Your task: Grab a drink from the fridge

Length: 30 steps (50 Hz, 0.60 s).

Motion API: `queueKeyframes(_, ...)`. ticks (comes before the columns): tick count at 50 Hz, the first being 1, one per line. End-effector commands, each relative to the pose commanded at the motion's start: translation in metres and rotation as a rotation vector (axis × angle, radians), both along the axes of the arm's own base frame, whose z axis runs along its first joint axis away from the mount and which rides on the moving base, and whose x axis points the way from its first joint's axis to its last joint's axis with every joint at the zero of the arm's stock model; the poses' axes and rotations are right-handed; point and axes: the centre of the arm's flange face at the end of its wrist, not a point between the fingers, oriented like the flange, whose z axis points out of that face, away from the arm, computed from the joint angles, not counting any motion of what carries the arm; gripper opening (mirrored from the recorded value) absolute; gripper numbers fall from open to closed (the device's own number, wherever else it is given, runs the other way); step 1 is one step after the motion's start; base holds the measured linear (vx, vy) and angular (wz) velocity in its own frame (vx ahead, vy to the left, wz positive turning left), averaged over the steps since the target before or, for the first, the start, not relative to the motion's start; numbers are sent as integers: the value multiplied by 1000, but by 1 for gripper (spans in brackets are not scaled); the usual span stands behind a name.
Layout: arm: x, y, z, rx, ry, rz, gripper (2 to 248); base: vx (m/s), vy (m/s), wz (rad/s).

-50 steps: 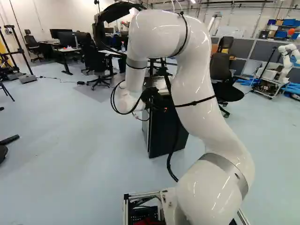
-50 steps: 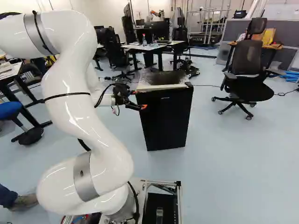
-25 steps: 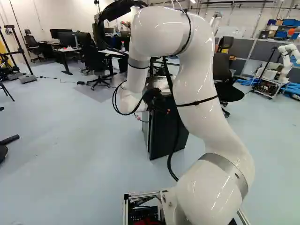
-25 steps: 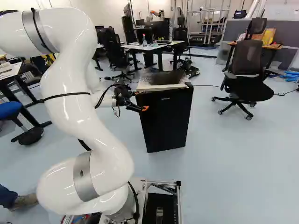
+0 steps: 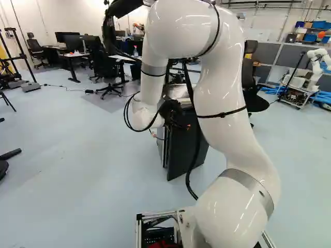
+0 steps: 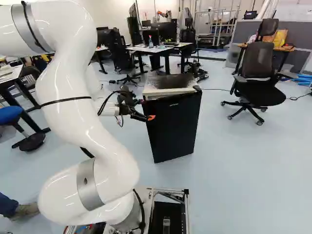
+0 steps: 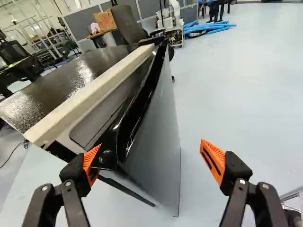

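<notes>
The gripper (image 6: 147,117) is at the upper left edge of the black fridge (image 6: 173,124) in the right base view. In the wrist view, the gripper (image 7: 150,144) stands wide open. One orange pad (image 7: 90,165) rests at the door's top corner, on the side toward the fridge body; the other pad (image 7: 213,161) hangs in free air off the door's front. The door (image 7: 154,142) stands slightly ajar, a narrow gap showing behind its edge. No drink is visible; the fridge's inside is hidden.
A black office chair (image 6: 258,73) stands right of the fridge in the right base view, with desks (image 6: 161,48) behind. Another robot (image 5: 316,64) stands at the far right of the left base view.
The fridge door has swung a little out from the body, toward the base. My arm has drawn back slightly with the gripper at the door's edge. The base has not moved.
</notes>
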Motion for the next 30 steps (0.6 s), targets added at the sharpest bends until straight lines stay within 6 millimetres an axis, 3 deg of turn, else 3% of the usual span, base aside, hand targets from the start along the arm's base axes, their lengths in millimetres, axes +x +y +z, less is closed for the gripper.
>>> queueKeyframes(30, -60, -14, -1, -38, 56, -54, 247, 0, 0, 0)
